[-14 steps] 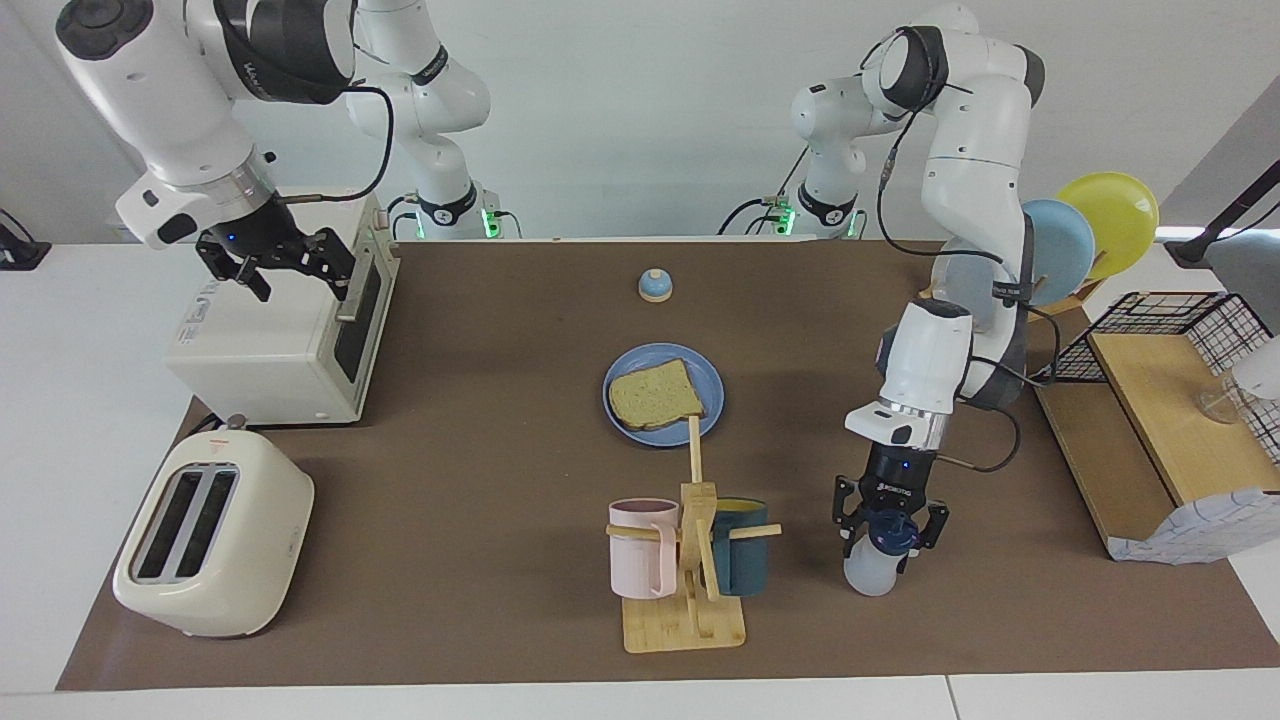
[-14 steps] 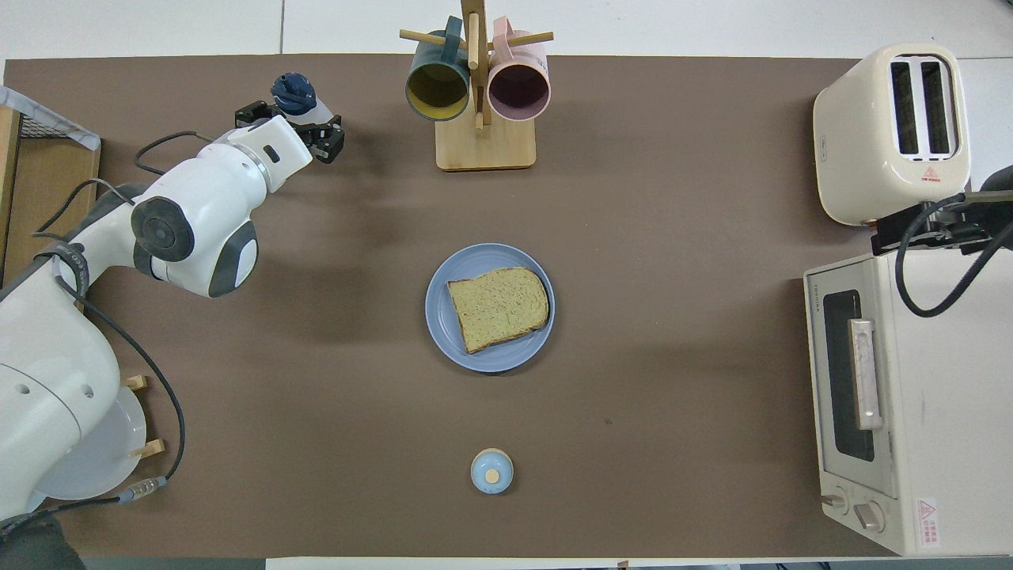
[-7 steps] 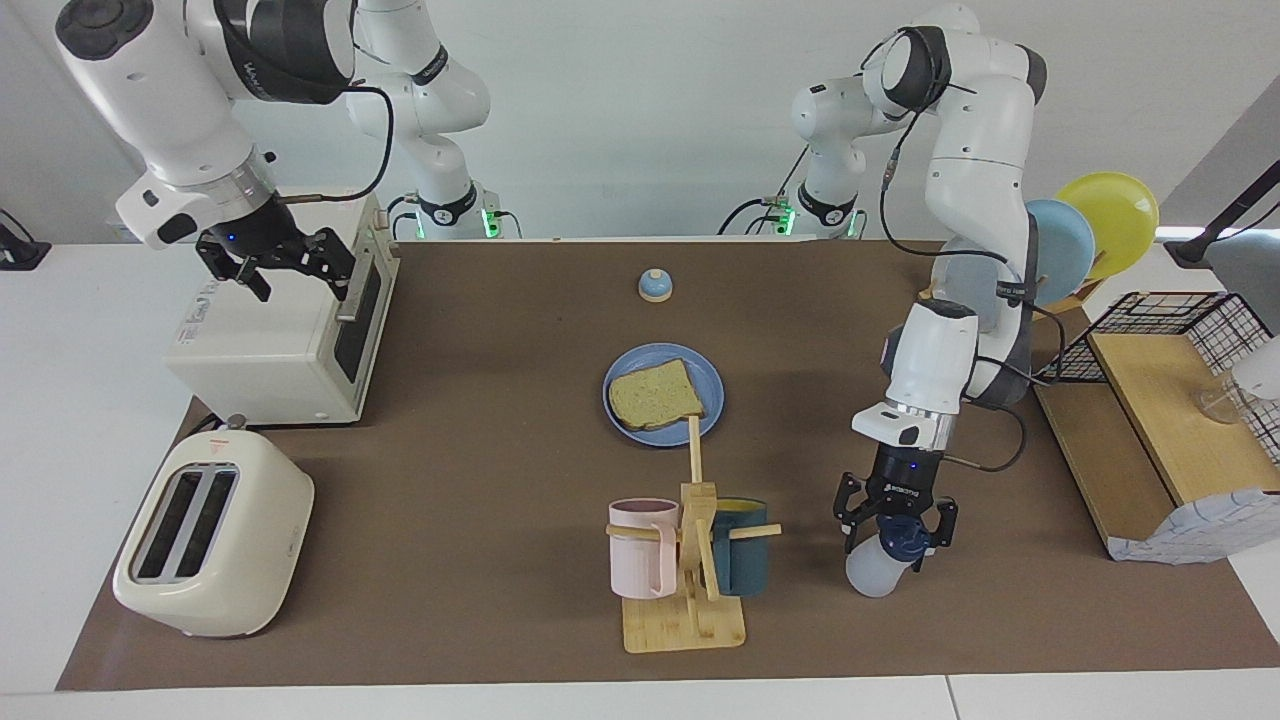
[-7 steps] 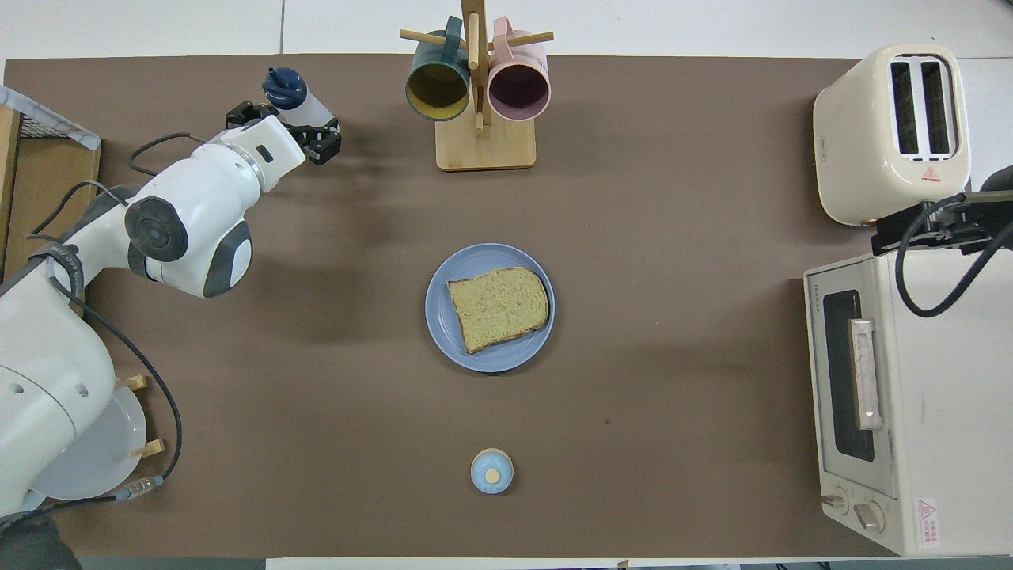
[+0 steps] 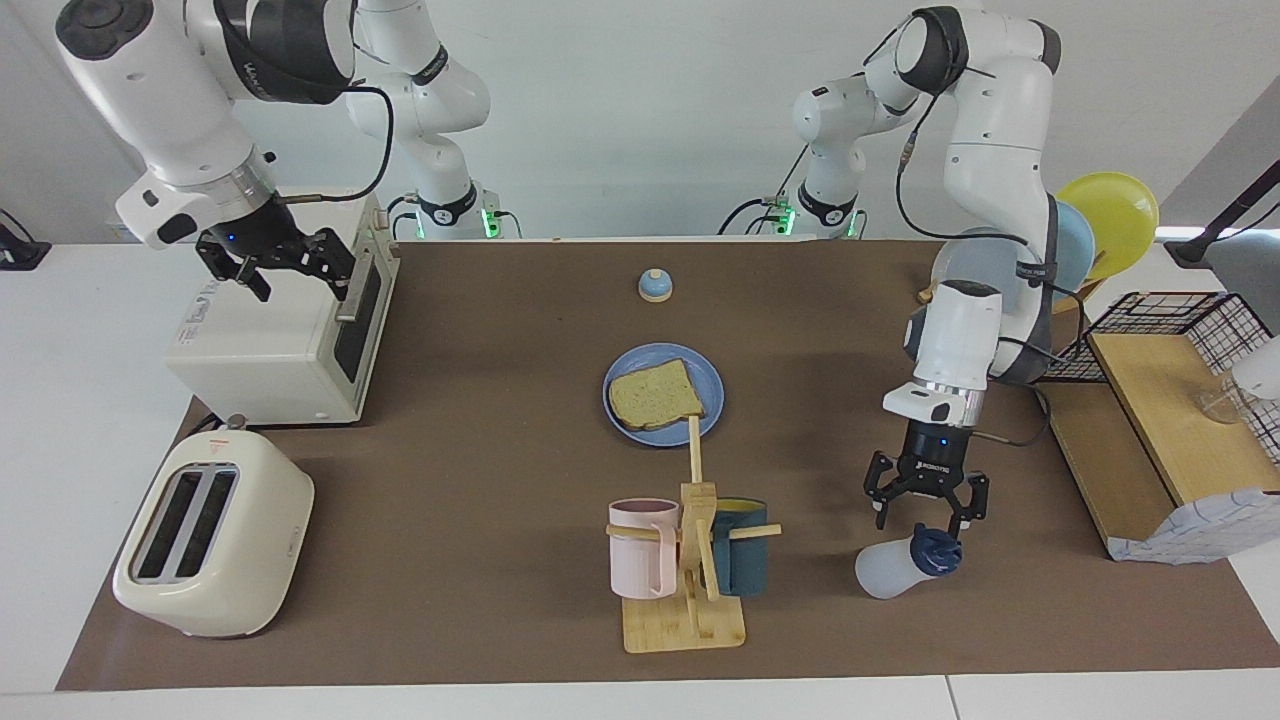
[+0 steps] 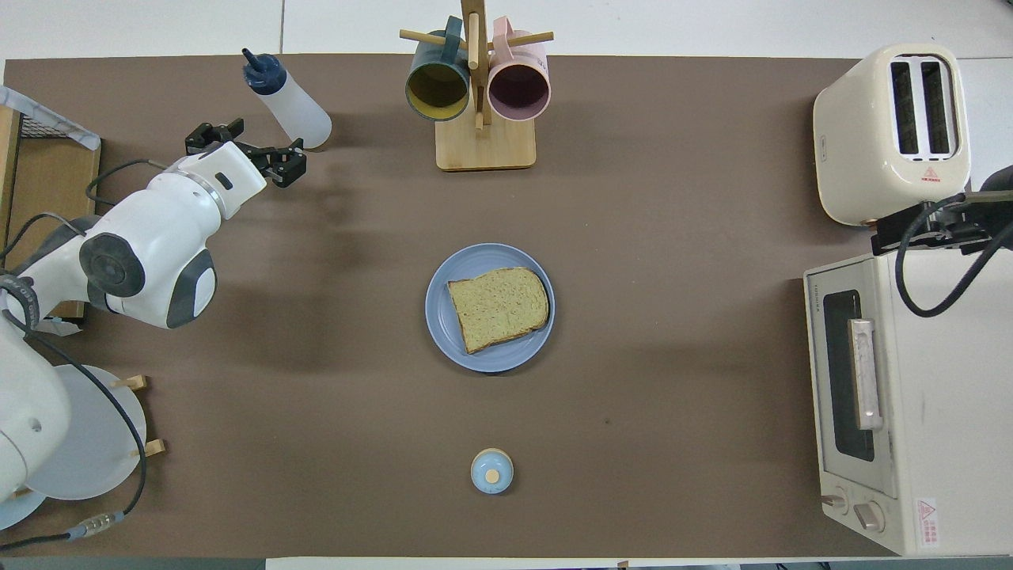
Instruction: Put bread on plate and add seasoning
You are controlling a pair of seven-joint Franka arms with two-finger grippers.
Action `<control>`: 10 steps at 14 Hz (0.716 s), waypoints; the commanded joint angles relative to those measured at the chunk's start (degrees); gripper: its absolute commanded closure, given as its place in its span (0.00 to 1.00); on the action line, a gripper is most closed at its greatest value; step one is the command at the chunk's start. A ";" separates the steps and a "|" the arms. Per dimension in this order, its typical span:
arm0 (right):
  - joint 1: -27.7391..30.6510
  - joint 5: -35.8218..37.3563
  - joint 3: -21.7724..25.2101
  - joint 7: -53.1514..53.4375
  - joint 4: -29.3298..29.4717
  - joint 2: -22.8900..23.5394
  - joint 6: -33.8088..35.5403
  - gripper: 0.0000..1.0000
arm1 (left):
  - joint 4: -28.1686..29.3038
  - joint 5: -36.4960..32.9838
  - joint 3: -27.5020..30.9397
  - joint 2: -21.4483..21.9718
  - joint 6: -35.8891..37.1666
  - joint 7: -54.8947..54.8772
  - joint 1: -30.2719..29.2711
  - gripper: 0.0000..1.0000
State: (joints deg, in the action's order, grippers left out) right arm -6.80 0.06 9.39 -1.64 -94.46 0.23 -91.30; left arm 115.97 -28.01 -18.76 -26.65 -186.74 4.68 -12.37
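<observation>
The bread (image 5: 655, 394) lay on the plate (image 5: 712, 382) at centre; at four o'clock the bottle (image 5: 897, 567) leaned tipped under the left gripper (image 5: 927, 512), fingers spread; the right gripper (image 5: 285, 272) hung over the oven (image 5: 270, 345).

The left tool (image 5: 927, 508) has let go and risen, leaving the seasoning (image 5: 905, 566) tipped over.

This is a robotics lab staged as a kitchen. Two white arms are bolted at a bench (image 5: 480, 480) covered by a brown mat, against bare white walls with loose cabling. Kitchen props stand around it: a toaster (image 5: 212, 535), a toaster oven (image 5: 285, 325), a mug tree (image 5: 692, 550) and a plate rack (image 5: 1090, 235).
</observation>
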 commanded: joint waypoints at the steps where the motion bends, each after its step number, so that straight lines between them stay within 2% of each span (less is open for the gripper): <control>1: 0.65 -0.94 -0.43 0.32 -1.08 -1.11 -0.54 0.00 | 10.57 -0.21 -0.13 11.51 3.49 1.20 2.08 0.00; 4: 0.65 -0.94 -0.43 0.32 -1.17 -1.11 -0.54 0.00 | 14.18 -0.21 -0.05 15.21 5.41 4.09 6.82 0.00; 7: 0.65 -0.94 -0.43 0.32 -1.16 -1.11 -0.63 0.00 | 13.76 -0.03 -0.05 16.10 11.55 6.65 11.66 0.00; 8: 0.65 -0.94 -0.43 0.32 -1.17 -1.11 -0.54 0.00 | 11.32 0.06 0.13 15.06 12.09 8.05 11.06 0.12; 9: 0.65 -0.94 -0.43 0.32 -1.17 -1.11 -0.54 0.00 | 8.08 -0.03 0.22 12.61 12.71 7.98 9.49 0.17; 10: 0.65 -0.94 -0.43 0.41 -1.08 -1.11 -0.54 0.00 | 6.91 -0.29 0.04 10.06 12.02 7.89 7.65 0.17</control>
State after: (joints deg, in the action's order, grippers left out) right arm -6.80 0.06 9.39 -1.64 -94.46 0.23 -91.30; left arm 126.71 -27.78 -19.32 -12.64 -175.25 12.39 -2.05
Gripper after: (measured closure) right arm 0.000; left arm 0.167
